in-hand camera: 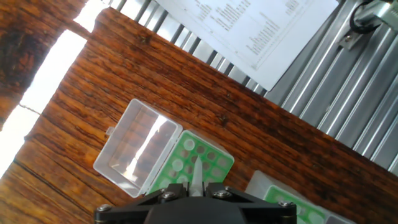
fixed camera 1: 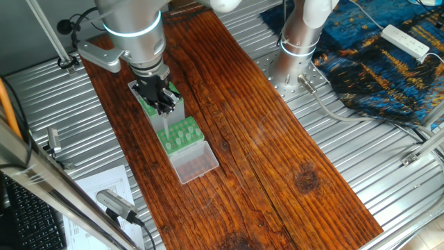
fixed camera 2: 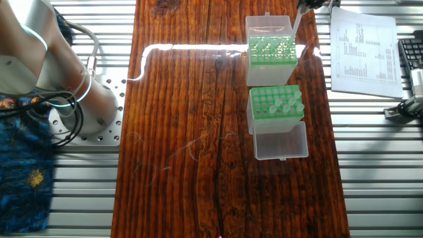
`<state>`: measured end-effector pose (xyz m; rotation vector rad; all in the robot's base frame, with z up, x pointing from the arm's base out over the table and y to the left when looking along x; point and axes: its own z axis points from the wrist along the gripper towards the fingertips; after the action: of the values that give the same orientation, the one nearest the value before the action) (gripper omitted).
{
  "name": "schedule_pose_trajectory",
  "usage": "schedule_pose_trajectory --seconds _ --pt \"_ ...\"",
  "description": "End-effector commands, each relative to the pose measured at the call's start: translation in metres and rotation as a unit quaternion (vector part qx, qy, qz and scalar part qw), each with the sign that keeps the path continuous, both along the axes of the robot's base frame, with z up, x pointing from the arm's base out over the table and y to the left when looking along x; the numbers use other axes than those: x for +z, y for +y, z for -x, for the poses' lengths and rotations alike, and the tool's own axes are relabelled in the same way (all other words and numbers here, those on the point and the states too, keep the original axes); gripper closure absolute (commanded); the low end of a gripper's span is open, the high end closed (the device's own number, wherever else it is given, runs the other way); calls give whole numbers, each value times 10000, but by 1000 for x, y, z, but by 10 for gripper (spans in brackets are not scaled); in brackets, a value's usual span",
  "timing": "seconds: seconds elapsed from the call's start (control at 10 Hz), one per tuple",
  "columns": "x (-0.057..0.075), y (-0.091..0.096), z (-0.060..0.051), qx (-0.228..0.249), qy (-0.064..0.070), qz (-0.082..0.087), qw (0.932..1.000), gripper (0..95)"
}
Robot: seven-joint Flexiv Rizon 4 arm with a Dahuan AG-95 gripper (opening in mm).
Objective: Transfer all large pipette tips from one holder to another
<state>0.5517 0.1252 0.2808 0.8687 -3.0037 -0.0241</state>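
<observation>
From my remote station: black two-finger gripper [fixed camera 1: 164, 99] pinching one pale translucent pipette tip [fixed camera 1: 167, 123], point down, above the tall grey-sided box with green hole plate [fixed camera 1: 154, 110] and the low green rack [fixed camera 1: 180, 134]. Rack's clear hinged lid [fixed camera 1: 194, 164] lies open flat on the dark wooden tabletop [fixed camera 1: 257, 139]. Other fixed view — several whitish tips [fixed camera 2: 289, 103] stand in the rack's holes, toward one side. Hand view — held tip hangs over the rack; printed paper sheet [in-hand camera: 249, 31] beyond the table edge.
</observation>
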Motion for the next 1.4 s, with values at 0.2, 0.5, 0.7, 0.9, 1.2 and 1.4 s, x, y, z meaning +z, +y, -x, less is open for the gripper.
schedule_pose_trajectory --seconds 0.2,0.5,0.7,0.9,1.2,1.4 --pt "0 1 -1 4 40 -39 10000 950" --pt "0 2 1 2 81 -38 10000 950" --pt "-2 2 2 -7 93 -62 9999 950" --pt "-6 4 2 -84 154 -90 9998 950" --pt "-15 7 3 -81 138 -53 9999 950" --pt "-19 6 1 -30 133 3 9999 950"
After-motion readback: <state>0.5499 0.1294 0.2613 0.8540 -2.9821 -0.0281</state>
